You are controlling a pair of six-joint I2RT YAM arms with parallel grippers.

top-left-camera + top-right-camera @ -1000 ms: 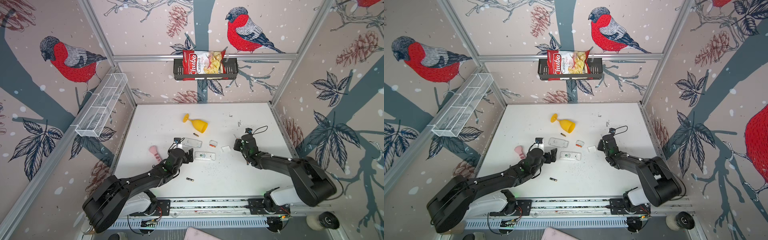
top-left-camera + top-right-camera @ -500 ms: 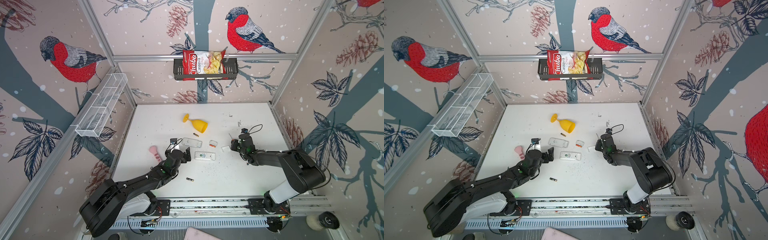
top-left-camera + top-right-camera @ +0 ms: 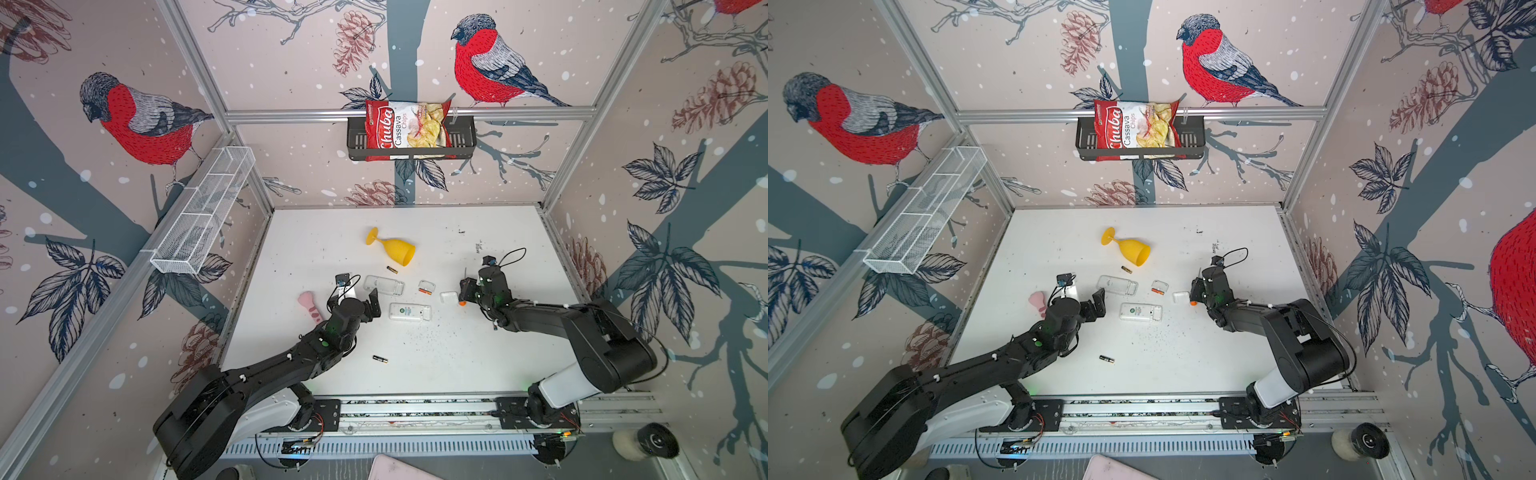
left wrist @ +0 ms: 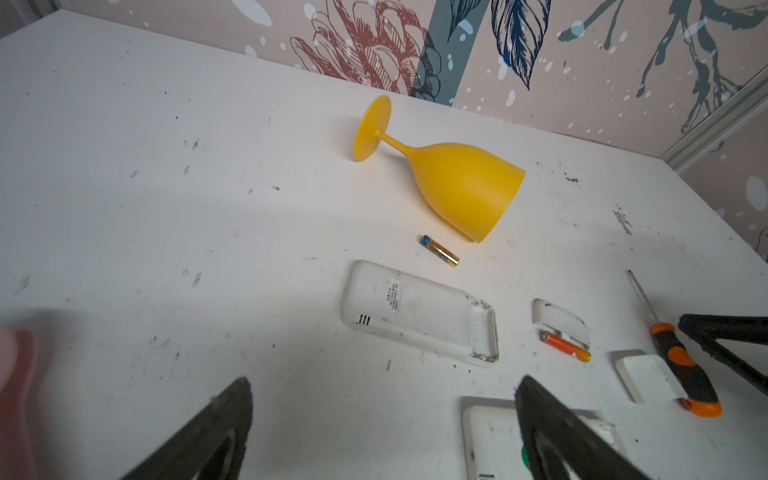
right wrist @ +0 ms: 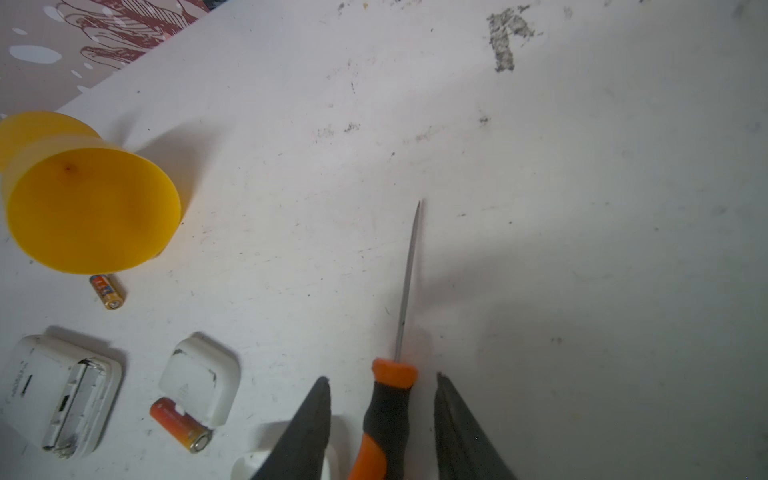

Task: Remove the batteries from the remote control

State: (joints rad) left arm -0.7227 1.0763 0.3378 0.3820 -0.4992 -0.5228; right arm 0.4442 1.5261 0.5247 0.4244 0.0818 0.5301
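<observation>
Plainly, the gold battery (image 3: 392, 270) sits just beside the rim of the tipped yellow goblet (image 3: 395, 250), its long axis slanting from far-left to near-right. The orange battery (image 3: 424, 291) lies against the near edge of a small white cover (image 3: 427, 285), running roughly left to right. The black battery (image 3: 380, 359) rests alone toward the front of the counter (image 3: 478, 365), also left to right, gold end rightward. We find it only in the top views; neither wrist view takes it in. The two remotes lie lengthwise left to right. The far remote (image 3: 383, 285) is face down with its uncovered bay at the right end. The near remote (image 3: 409, 312) is cut off in the left wrist view by the frame edge and one dark jaw. The left jaws stand wide, holding nothing, just beside that remote's left end. The right jaws are parted on either side of the screwdriver (image 5: 388, 411) handle, a gap showing each side. From above we make out only its orange butt and thin shaft. A pink object (image 3: 309, 305) is a blur in the left wrist view.
</observation>
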